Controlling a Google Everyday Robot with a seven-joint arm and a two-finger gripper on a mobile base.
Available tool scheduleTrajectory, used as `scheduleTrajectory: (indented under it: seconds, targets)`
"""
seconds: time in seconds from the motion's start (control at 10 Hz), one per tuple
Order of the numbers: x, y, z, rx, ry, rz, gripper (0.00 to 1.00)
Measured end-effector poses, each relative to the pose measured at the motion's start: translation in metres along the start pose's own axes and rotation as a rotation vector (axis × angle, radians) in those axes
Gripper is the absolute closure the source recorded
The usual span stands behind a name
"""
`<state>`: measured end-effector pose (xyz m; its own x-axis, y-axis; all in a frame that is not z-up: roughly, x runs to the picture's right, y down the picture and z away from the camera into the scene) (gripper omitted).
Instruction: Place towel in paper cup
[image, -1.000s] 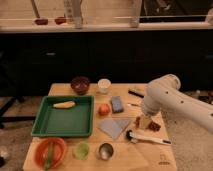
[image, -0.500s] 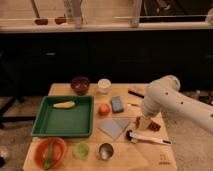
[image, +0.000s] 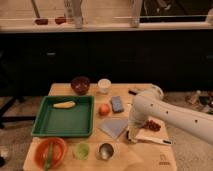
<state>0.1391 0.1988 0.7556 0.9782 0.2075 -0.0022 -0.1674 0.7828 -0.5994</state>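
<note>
The towel (image: 114, 127) is a grey-blue square cloth lying flat on the wooden table, in front of the orange fruit. The paper cup (image: 104, 85) is white and stands upright at the table's back edge, next to the dark bowl. My gripper (image: 131, 135) hangs from the white arm that reaches in from the right. It is low over the table at the towel's right edge. It does not touch the cloth. The cup is well behind the gripper.
A blue-grey block (image: 117, 104) and an orange fruit (image: 104, 109) lie between towel and cup. A green tray (image: 45, 127) holds a banana (image: 65, 104). A dark bowl (image: 80, 84), orange bowl (image: 50, 151), green cup (image: 81, 150), metal cup (image: 105, 150) and red food (image: 151, 125) stand around.
My gripper has moved a little left and down, closer to the towel's right edge. The towel and cup have not moved.
</note>
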Motion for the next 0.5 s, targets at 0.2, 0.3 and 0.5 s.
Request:
scheduleTrajectory:
  seconds: [0.2,0.3,0.5]
  targets:
    - [-0.011,0.002,0.012,0.002,-0.010,-0.002,0.20]
    - [-0.019,0.001,0.021,0.000,-0.015,-0.009,0.20]
    - [-0.034,-0.001,0.036,-0.013,-0.040,-0.023,0.20]
